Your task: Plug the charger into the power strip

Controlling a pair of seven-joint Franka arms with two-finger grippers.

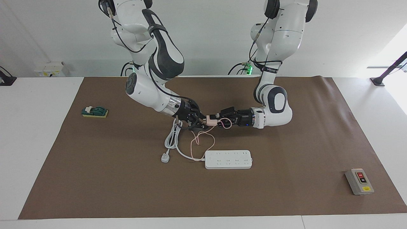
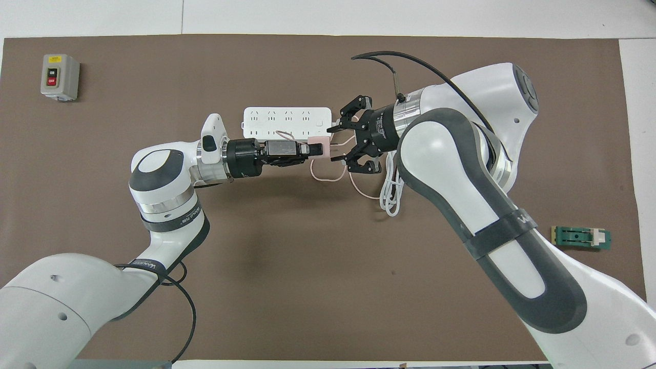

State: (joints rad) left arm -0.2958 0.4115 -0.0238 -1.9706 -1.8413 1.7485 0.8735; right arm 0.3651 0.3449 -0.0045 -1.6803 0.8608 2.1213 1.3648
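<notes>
Two Franka arms are meeting in mid-air above a brown mat (image 1: 95, 178) covering the table, with a pale pink charger (image 1: 210, 120) caught between them. The left end effector (image 1: 217, 122) is gripping the charger with its fingers clamped tight on the cube, while the right end effector (image 1: 203, 122) is sitting against the charger's other face; its fingers are parted, not pressed on the plug. Seen from overhead, the charger (image 2: 319, 145) is hanging at the centre, the left arm reaching in from nine o'clock and the right arm from three o'clock. The charger's thin pink cable (image 1: 199, 140) is drooping in loops onto the mat. The power strip (image 1: 228, 159) is lying flat on the mat, farther from the robots than the charger, at six o'clock from it in the facing view. Its thick white cord (image 1: 173, 136) is curling toward a white three-pin plug (image 1: 165, 157). A grey switch box (image 1: 359, 181) and a green block (image 1: 94, 111) are sitting near the mat's two ends.
</notes>
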